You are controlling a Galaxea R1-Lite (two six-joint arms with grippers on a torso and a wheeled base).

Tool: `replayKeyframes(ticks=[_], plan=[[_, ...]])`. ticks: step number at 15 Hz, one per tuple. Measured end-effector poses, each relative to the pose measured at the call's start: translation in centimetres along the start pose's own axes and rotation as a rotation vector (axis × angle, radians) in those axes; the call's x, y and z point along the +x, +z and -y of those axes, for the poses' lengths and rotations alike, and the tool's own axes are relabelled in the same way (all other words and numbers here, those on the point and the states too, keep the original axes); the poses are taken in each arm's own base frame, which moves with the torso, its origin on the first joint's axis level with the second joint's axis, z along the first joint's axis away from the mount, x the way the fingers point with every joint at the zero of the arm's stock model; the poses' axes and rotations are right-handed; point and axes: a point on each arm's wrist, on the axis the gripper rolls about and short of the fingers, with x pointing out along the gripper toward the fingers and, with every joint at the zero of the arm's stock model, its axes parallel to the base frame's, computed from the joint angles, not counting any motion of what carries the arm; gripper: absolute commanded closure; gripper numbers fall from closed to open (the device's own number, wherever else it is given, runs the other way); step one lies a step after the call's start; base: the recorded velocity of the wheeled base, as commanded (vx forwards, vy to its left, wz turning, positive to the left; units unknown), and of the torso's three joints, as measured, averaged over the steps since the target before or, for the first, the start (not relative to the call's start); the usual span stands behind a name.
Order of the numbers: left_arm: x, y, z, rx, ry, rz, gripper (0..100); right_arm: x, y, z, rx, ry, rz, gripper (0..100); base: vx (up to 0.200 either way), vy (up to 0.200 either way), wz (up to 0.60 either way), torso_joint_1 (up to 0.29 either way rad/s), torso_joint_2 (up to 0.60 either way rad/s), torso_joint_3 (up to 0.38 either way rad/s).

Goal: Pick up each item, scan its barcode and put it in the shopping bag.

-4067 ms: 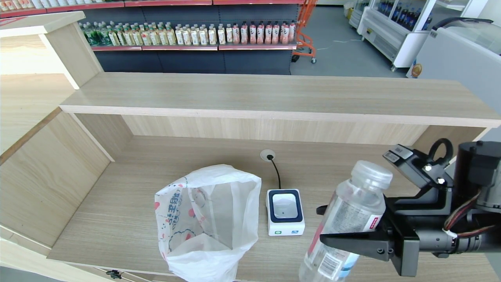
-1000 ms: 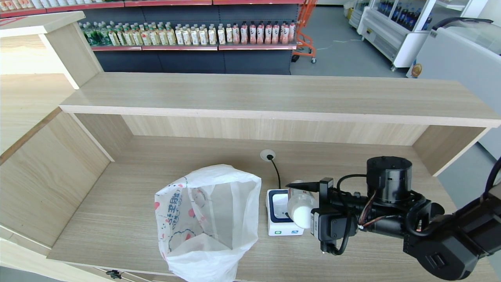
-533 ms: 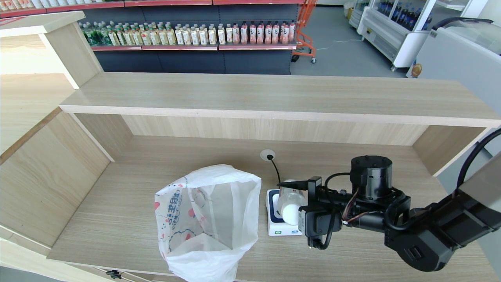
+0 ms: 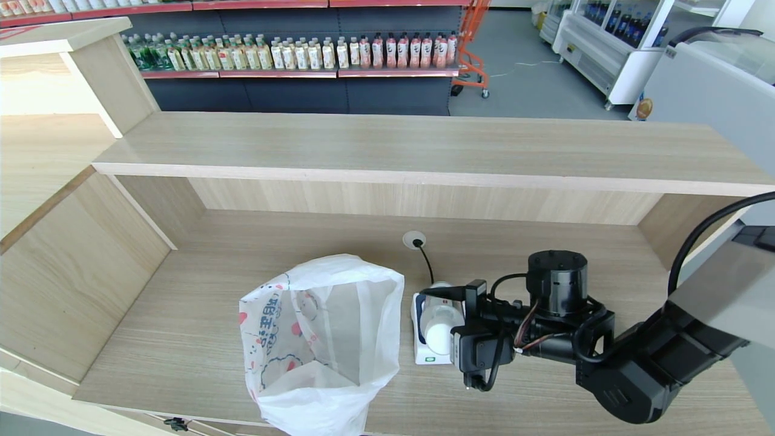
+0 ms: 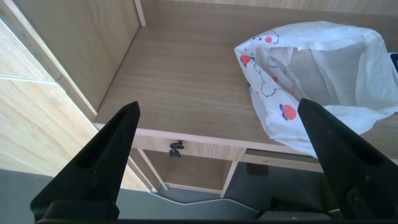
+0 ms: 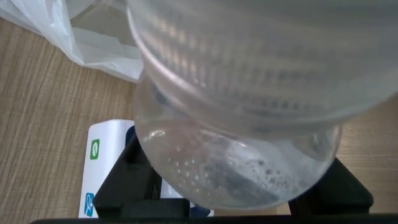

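The wooden checkout counter (image 4: 181, 339) lies under both arms. On it stands the white shopping bag (image 4: 321, 345), mouth open and upward, just to the left of the right gripper (image 4: 437, 316) and apart from it. The same bag lies ahead of the left gripper (image 5: 217, 107), a little to one side. The left gripper's two dark fingers are spread wide with nothing between them, and it hangs off the counter's near edge. The right gripper reaches in from the right, low over the counter, with its fingers clamped on the clear plastic water bottle (image 4: 437, 334). The bottle is tilted in the grip, its white-capped end up towards the robot. In the right wrist view its clear body (image 6: 249, 124) is pressed between the dark fingers. Directly beneath the held bottle sits the small white barcode scanner (image 4: 425, 358), with its dark-framed window partly covered by the bottle; whether the two touch cannot be told. A thin black cable (image 4: 425, 260) runs from the scanner, beyond the right gripper, to a round hole (image 4: 414, 240) in the counter.
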Motion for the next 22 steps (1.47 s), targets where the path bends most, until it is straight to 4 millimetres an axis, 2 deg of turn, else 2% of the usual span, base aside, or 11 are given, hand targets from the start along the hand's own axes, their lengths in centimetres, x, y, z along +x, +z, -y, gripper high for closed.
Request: replayKeyframes(ticks=[6,9,11,12,15,16,18,22], plan=[[0.0,0.0,0.0,0.000,0.000,0.000,0,0.4,-0.3,-0.1,-0.003,-0.013,0.001,100,0.000,0.000,0.00,0.000,0.00,0.000],[0.0,0.0,0.0,0.003,0.000,0.000,0,1.0,0.6,2.2,0.003,-0.100,0.000,100,0.000,0.000,0.00,0.000,0.00,0.000],[0.0,0.0,0.0,0.003,0.000,0.000,0,0.9,2.8,4.2,0.189,-0.225,-0.084,100,0.000,0.000,0.00,0.000,0.00,0.000],[0.0,0.0,0.0,0.003,0.000,0.000,0,0.6,4.1,4.9,0.346,-0.314,-0.148,100,0.000,0.000,0.00,0.000,0.00,0.000],[0.0,0.0,0.0,0.001,0.000,0.000,0,-1.4,7.9,6.0,0.800,-0.598,-0.252,100,0.000,0.000,0.00,0.000,0.00,0.000],[0.0,0.0,0.0,0.000,0.000,0.000,0,-2.2,8.4,6.3,0.894,-0.665,-0.261,100,0.000,0.000,0.00,0.000,0.00,0.000],[0.0,0.0,0.0,0.000,0.000,0.000,0,-4.6,8.1,6.4,1.001,-0.732,-0.300,100,0.000,0.000,0.00,0.000,0.00,0.000],[0.0,0.0,0.0,0.002,0.000,0.000,0,-9.0,7.3,6.8,1.081,-0.761,-0.364,100,0.000,0.000,0.00,0.000,0.00,0.000]])
